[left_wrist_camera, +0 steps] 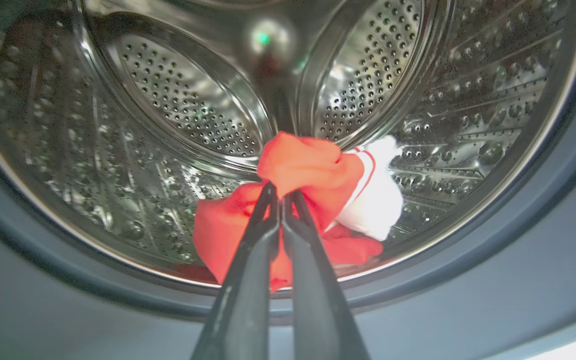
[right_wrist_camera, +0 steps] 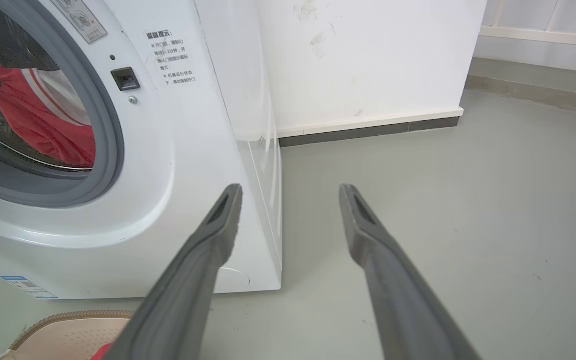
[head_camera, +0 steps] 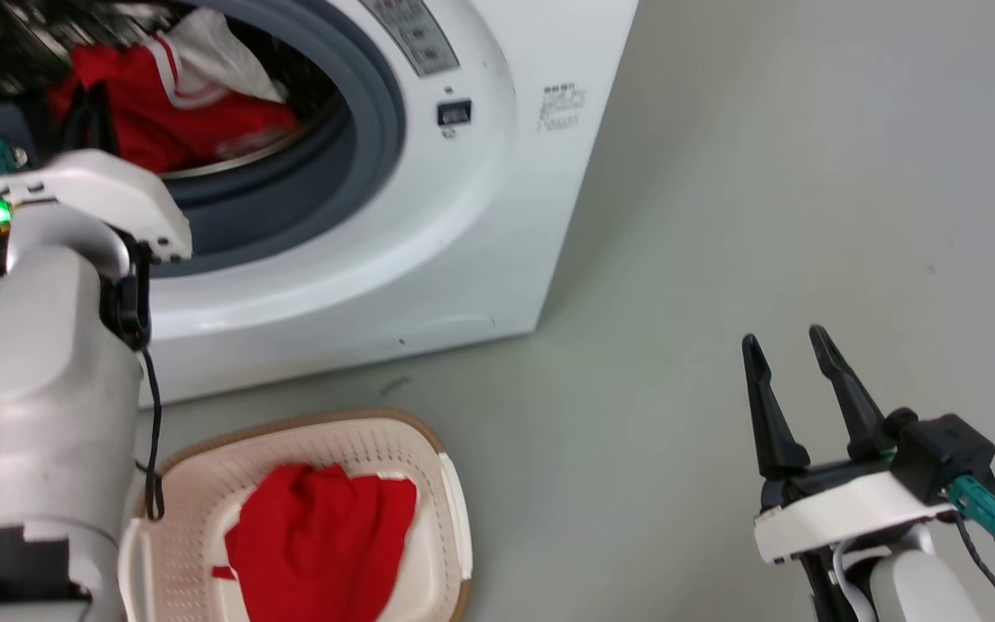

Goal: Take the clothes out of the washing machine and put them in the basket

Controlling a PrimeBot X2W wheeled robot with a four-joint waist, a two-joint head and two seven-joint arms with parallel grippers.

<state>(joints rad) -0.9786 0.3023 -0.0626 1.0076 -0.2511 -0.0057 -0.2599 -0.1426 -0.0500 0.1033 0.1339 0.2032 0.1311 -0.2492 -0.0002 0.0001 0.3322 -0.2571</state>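
- The retrieval step is judged to be in hand: the left tool [left_wrist_camera: 280, 192] is reached through the grey door ring of the washing machine [head_camera: 463, 216] and into the steel drum [left_wrist_camera: 178, 100].
- The left tool's fingers are pressed together, with their tips buried in a raised fold of the clothes [left_wrist_camera: 313, 170]. A pinch on the red fabric is inferred, though how deeply it bites cannot be told.
- The clothes, red with a white panel and striped trim, are heaped at the bottom front of the drum, just behind the ring.
- One red garment [head_camera: 316, 536] is already lying in the basket [head_camera: 325, 442], which is set on the floor [head_camera: 722, 216] directly before the machine, so the task is taken as partly done.
- The right tool [head_camera: 783, 339] is held spread and empty above the floor, well apart from both machine and basket.
- Next, a withdrawal up and over the door ring is called for, with the fold kept pinched so that trailing cloth is not snagged on the lip.
- The load would then need to be carried down over the basket and let go inside its rim.
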